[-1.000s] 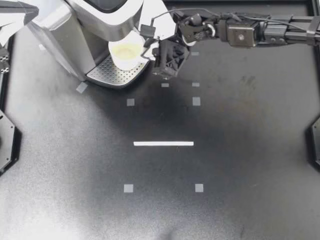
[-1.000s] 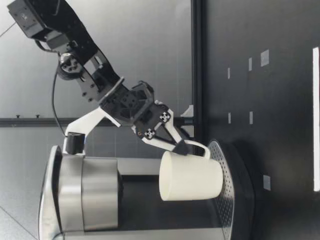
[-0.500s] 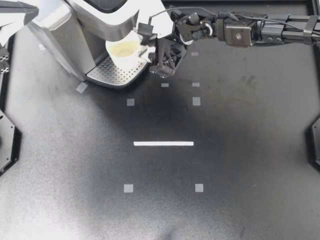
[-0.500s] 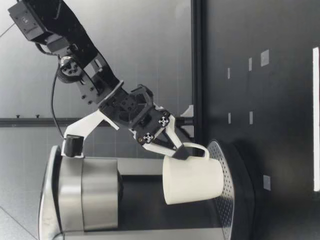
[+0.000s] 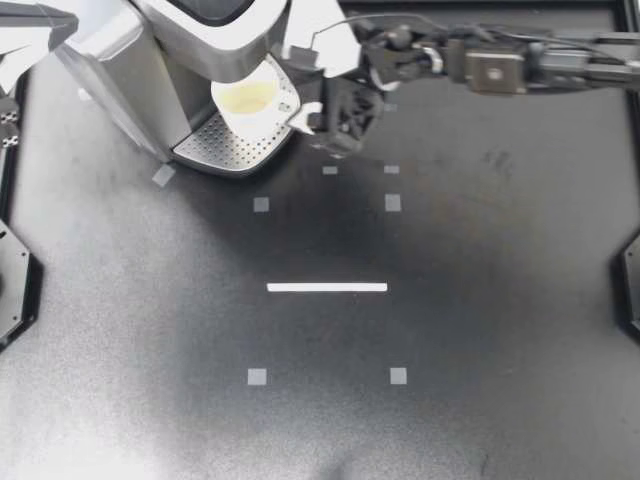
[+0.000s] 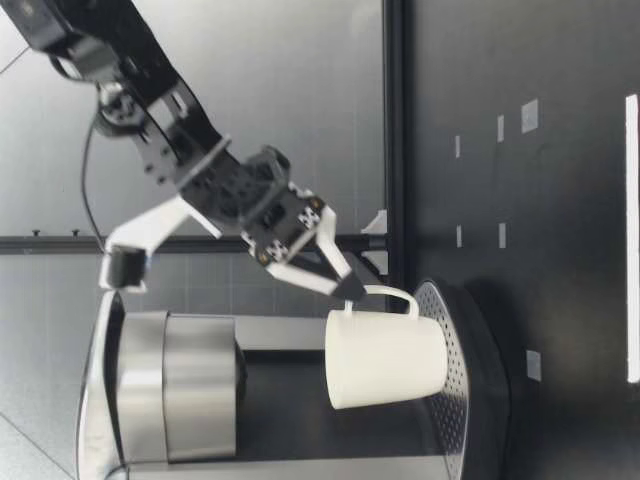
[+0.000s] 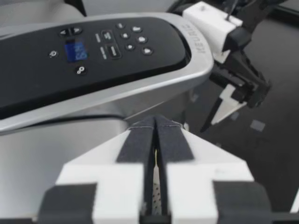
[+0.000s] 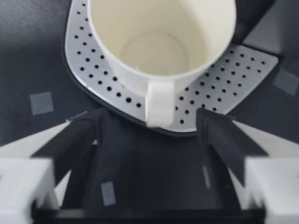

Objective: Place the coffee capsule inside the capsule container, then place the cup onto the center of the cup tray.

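A white cup point(image 5: 247, 100) stands upright on the perforated cup tray point(image 5: 222, 148) of the coffee machine point(image 5: 150, 50), under its head. My right gripper point(image 5: 298, 88) is open just beside the cup's handle point(image 8: 159, 102). In the right wrist view the handle sits between the two dark fingers point(image 8: 79, 140), touched by neither. The low view has the cup point(image 6: 385, 358) resting on the tray point(image 6: 462, 330), the right gripper point(image 6: 345, 285) slightly above its handle. My left gripper point(image 5: 55, 22) is shut and empty behind the machine; its pads point(image 7: 140, 140) meet. No capsule shows.
The machine's button panel point(image 7: 93, 46) lies just ahead of my left gripper. A white tape line point(image 5: 327, 287) and small grey tape squares point(image 5: 392, 203) mark the black table point(image 5: 450, 330) in front of the machine.
My right gripper has opened and let go of the cup's handle. The cup still rests level on the tray. The right arm has lifted back a little.
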